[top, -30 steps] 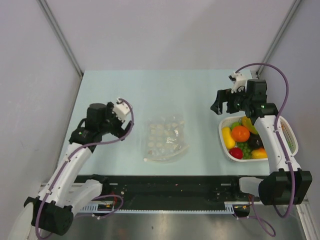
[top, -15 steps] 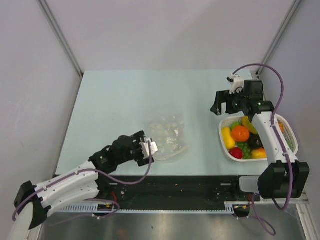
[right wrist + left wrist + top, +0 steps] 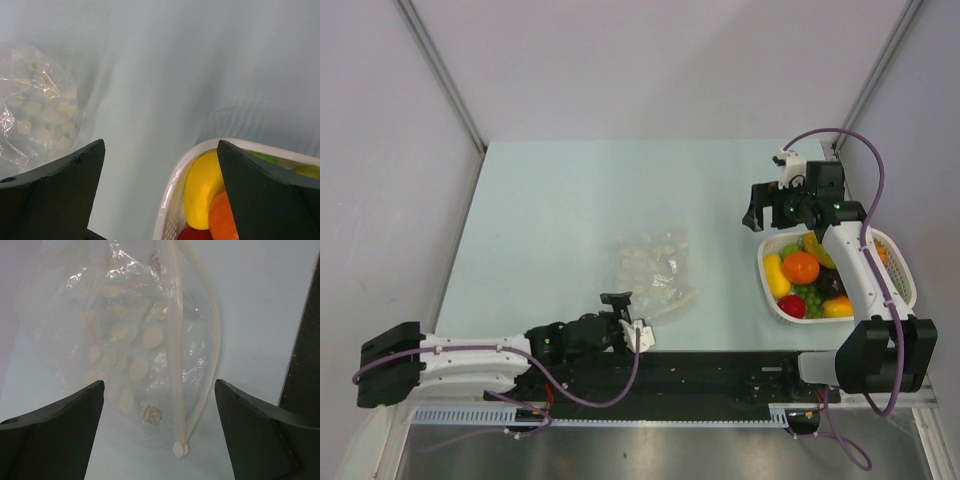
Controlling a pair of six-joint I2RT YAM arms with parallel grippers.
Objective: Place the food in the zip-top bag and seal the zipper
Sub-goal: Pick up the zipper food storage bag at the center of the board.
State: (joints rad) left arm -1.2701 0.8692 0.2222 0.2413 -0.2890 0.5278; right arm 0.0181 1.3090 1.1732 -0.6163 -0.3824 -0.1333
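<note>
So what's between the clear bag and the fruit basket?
Nothing, just bare pale-blue table between the zip-top bag and the white basket, seen in the top view.

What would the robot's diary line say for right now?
left tool open, at zipper of zip-top bag | right tool open, near basket | food in basket

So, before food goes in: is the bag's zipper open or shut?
Open: in the left wrist view the zipper shows two strips bowed apart, meeting only at the ends.
</note>
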